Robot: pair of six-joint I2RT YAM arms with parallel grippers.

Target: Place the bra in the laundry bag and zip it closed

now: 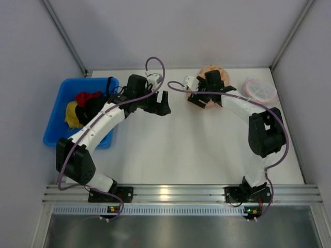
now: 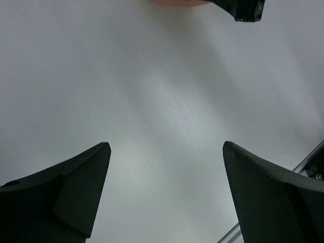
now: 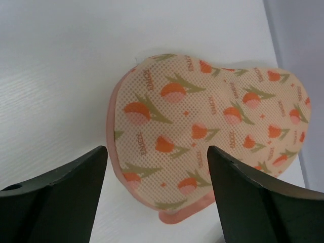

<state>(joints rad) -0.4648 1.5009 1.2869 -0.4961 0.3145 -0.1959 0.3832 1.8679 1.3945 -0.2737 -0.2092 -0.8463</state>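
Observation:
The bra, a cream-peach two-lobed piece with orange tulip prints and a pink edge, lies flat at the back of the table; in the top view (image 1: 209, 72) my right arm covers most of it. My right gripper (image 3: 157, 152) is open just above its near lobe, not touching it. My left gripper (image 2: 167, 147) is open and empty over bare white table (image 2: 162, 91), left of the bra (image 1: 159, 105). The bra's pink edge just shows at the top of the left wrist view (image 2: 177, 2). The tan bra is visible in every view.
A blue bin (image 1: 64, 93) at the left holds red, yellow and black clothes (image 1: 83, 106). A small round pink-rimmed white mesh laundry bag lies at the back right. Grey walls enclose the table; a metal rail (image 1: 176, 194) runs along the near edge.

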